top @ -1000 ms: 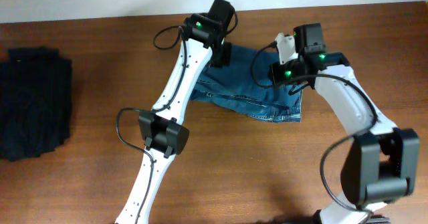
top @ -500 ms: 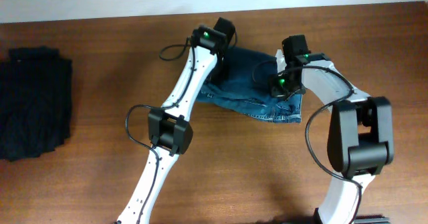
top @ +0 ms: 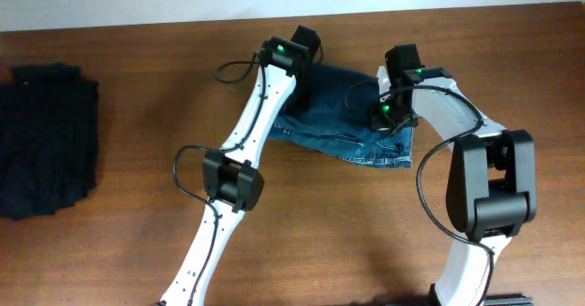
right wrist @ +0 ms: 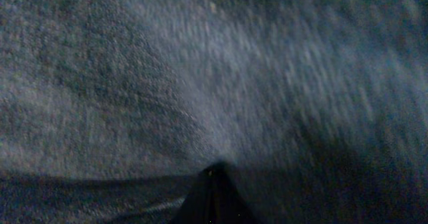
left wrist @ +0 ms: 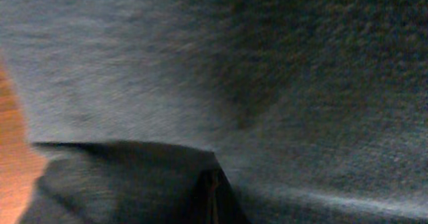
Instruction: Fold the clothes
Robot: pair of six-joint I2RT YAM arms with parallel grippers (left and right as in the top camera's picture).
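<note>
1. Both your hands are pinched shut on the jeans (top: pixel 343 119): left hand (top: pixel 300 79) on the side nearer the black pile (top: pixel 46 142), right hand (top: pixel 388 114) on the far side.
2. Jeans lie bunched on the desk (top: pixel 137 242), well apart from that pile.
3. Looks half-folded at best, so the tidy final fold isn't done.

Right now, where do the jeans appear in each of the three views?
Overhead: the jeans lie bunched at upper centre, between the two wrists.
Left wrist: blurred denim fills nearly the whole picture and puckers toward bottom centre.
Right wrist: denim fills the whole picture.
Shared landmark: the brown table also shows as a strip at the left wrist's left edge. The right wrist shows only cloth.
</note>
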